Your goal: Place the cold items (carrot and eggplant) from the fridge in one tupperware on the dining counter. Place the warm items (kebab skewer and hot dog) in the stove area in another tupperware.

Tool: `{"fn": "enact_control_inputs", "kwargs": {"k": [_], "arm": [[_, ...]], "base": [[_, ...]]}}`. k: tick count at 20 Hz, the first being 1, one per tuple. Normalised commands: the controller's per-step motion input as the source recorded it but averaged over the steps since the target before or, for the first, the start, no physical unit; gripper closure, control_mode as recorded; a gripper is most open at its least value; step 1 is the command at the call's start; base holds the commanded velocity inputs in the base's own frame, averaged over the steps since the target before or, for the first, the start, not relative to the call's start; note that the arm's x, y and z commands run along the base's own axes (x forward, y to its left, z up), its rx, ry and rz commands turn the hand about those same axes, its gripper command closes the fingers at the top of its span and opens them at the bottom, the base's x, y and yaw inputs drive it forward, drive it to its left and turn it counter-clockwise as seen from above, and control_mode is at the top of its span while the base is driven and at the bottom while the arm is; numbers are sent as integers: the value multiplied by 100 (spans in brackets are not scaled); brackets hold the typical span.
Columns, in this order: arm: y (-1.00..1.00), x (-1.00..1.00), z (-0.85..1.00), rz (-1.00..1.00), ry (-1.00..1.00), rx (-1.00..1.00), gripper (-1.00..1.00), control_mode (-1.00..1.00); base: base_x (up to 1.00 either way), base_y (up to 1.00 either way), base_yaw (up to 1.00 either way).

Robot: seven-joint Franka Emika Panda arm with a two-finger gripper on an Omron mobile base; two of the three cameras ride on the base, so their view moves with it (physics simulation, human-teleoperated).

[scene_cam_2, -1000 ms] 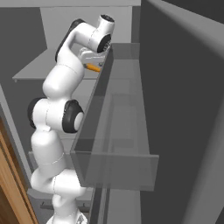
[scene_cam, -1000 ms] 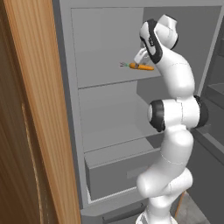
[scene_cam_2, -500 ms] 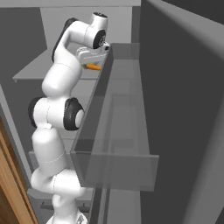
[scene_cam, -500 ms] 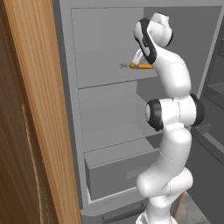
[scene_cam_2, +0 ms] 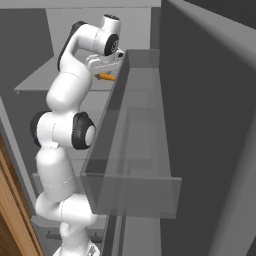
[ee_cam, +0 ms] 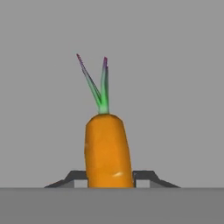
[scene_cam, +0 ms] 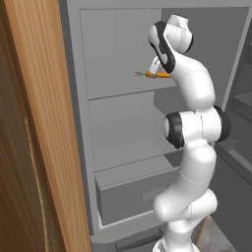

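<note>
An orange carrot [ee_cam: 108, 148] with a green top lies at the front of the open fridge's top shelf [scene_cam: 128, 91], its leaves pointing toward the fridge's left side. My gripper [ee_cam: 109, 176] reaches in at shelf height. Its two dark fingertips [ee_cam: 75, 176] press against the carrot's thick end from both sides, so it is shut on the carrot. From the left base the carrot [scene_cam: 158, 75] sticks out left of the wrist. From the right base the carrot [scene_cam_2: 106, 77] shows just under the hand [scene_cam_2: 102, 64]. The eggplant, kebab skewer, hot dog and tupperware are out of view.
A wooden panel [scene_cam: 34, 123] stands at the fridge's left side. Lower shelves and a drawer [scene_cam: 133, 197] sit below the arm. The open fridge door with its clear bin [scene_cam_2: 135, 150] runs close along the arm's right.
The jaws have closed from wide open onto the carrot's thick end. The wrist has turned a little above the shelf; the carrot has stayed in place.
</note>
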Motion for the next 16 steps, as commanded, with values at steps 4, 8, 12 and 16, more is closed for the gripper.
{"fn": "enact_control_inputs", "kwargs": {"k": [4, 8, 12, 16], "arm": [[8, -59, -20, -1, -9, 1, 100, -100], [17, -83, -4, -15, -23, 7, 100, -100], [18, -100, -8, -16, -40, 7, 100, -100], [19, -100, -4, -18, -34, 11, 100, -100]], "base": [[0, 0, 0], [0, 0, 0], [0, 0, 0], [0, 0, 0]]}}
